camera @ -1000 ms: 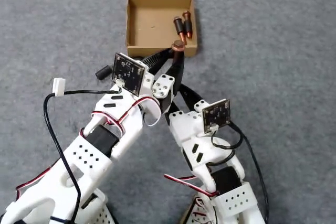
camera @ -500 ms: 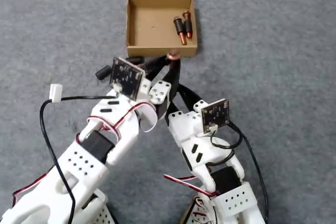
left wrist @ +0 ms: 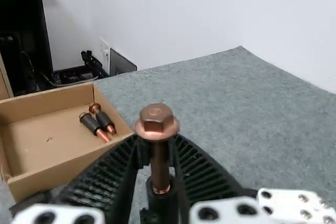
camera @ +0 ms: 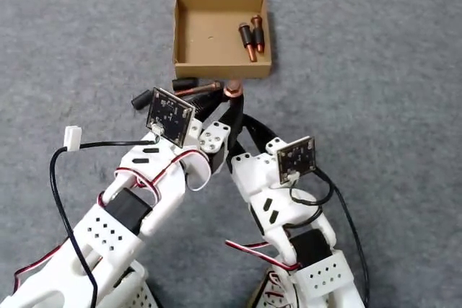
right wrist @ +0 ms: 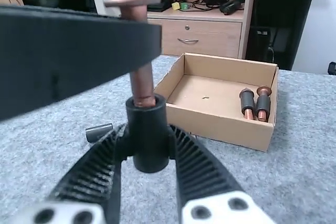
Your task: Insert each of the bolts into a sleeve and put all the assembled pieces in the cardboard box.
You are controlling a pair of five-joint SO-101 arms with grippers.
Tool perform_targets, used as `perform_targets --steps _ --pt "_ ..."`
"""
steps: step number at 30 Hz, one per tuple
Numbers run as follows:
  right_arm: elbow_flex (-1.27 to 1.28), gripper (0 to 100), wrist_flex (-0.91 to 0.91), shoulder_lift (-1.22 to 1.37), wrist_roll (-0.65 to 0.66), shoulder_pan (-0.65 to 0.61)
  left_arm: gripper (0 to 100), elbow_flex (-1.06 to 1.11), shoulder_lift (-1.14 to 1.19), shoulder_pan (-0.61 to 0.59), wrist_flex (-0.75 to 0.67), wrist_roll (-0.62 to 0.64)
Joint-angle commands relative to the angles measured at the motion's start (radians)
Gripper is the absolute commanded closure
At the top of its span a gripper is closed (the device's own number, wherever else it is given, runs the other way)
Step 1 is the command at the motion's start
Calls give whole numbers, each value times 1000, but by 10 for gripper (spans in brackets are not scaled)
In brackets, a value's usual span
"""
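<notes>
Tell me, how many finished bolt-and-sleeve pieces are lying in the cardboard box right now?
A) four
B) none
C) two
C: two assembled pieces lie side by side against one wall inside the cardboard box.

Bright, even light from overhead, washing the grey table (camera: 390,106) flat. Shadows soft and short, hugging the foot and inner walls of the cardboard box (camera: 186,34). White wall (left wrist: 210,9) glowing, a dull sheen on the copper bolt (left wrist: 157,119) head.
</notes>
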Motion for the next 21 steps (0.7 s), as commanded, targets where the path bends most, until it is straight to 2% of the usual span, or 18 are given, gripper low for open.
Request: perform_targets --steps 1,5,11,18,21 --pt "1 997 44 2 -2 -22 863 -114 -7 11 114 0" --pt "1 997 69 1 -2 -31 853 -221 90 28 236 0" --pt "1 997 64 -7 -2 -27 834 -298 213 15 252 2" --pt "1 997 63 -7 -2 -27 822 -301 217 5 253 2" --pt "1 997 48 -7 -2 -27 818 -330 217 3 310 2"
